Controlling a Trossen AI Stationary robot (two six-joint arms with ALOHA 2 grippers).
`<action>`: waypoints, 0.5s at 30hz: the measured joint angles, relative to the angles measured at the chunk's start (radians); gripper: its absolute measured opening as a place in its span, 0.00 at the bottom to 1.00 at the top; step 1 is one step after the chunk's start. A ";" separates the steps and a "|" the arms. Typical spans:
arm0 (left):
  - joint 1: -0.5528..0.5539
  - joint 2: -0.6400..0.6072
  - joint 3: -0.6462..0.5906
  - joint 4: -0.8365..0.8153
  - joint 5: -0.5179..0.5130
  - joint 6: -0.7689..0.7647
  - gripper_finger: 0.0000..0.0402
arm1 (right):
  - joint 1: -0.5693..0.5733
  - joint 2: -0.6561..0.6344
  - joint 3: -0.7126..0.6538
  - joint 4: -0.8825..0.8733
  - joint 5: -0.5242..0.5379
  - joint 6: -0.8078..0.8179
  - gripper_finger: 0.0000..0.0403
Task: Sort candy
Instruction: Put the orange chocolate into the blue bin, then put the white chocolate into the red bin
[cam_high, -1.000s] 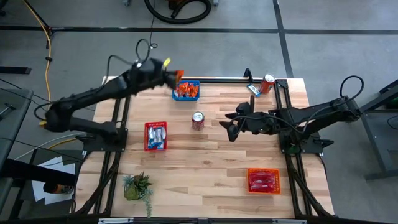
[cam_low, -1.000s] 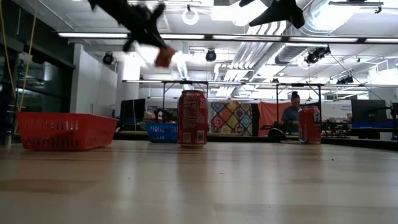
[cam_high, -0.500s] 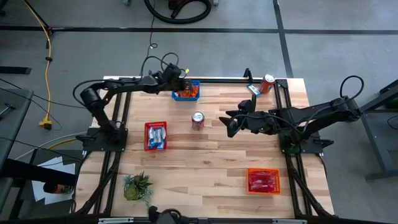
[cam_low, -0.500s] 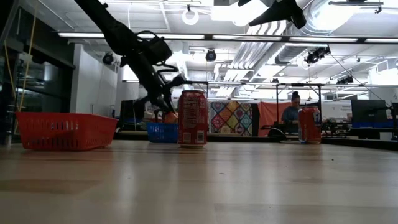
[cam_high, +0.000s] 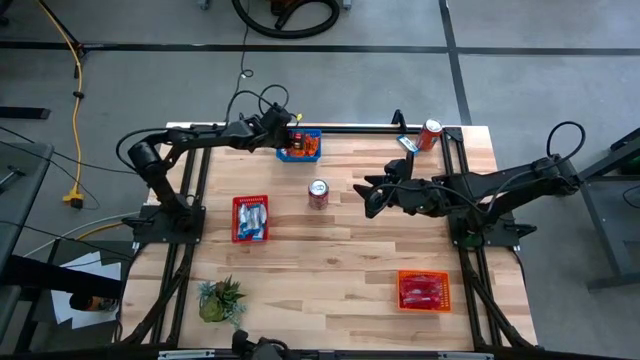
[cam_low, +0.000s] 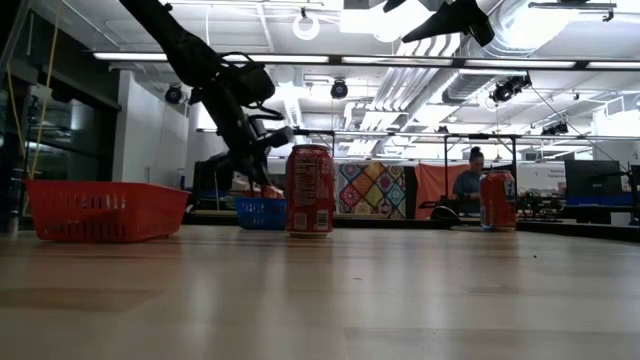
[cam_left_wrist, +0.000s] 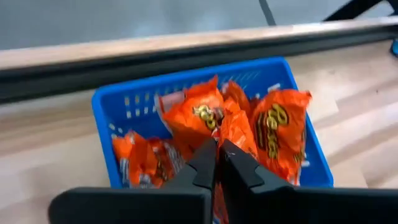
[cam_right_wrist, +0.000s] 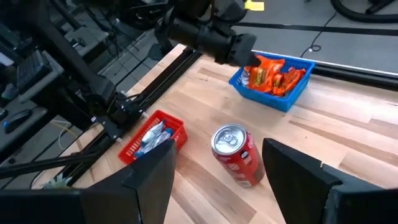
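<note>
- We see the left gripper (cam_high: 291, 133) low over the blue basket (cam_high: 313, 153) at the table's far edge, fingers (cam_left_wrist: 205, 163) pressed together; whether a packet is pinched between the tips we cannot tell.
- In the left wrist view, orange candy packets (cam_left_wrist: 273, 134) are piled inside the blue basket and the closed fingertips sit right over the pile.
- The low view shows the same arm reaching down behind the near can, gripper at the basket (cam_low: 261, 211).
- The right gripper (cam_high: 372, 200) hovers over mid-table, just right of the centre can (cam_high: 318, 193), fingers (cam_right_wrist: 149, 174) spread wide, nothing between them.
- We note blue-and-white candy (cam_high: 252, 217) in the red basket (cam_high: 238, 222) on the left side of the table.
- Pink-red candy (cam_high: 423, 291) sits in the orange basket (cam_high: 403, 276) near the front right corner.
- A second can (cam_high: 431, 133) stands at the far right corner, with one blue-and-white packet (cam_high: 408, 145) loose on the table just beside it.
- A small green plant (cam_high: 221, 299) is at the front left corner.
- A person (cam_low: 466, 182) is far off in the room behind the table in the low view.
</note>
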 joint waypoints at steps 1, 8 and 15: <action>0.000 -0.005 0.000 -0.012 0.006 0.000 0.02 | 0.000 0.000 0.000 0.000 0.001 0.000 0.59; -0.005 -0.114 -0.001 -0.015 -0.034 0.051 0.14 | 0.000 0.000 0.000 0.000 0.002 0.001 0.59; -0.005 -0.261 -0.001 -0.005 -0.030 0.124 0.28 | -0.001 0.000 0.000 0.032 0.003 -0.016 0.59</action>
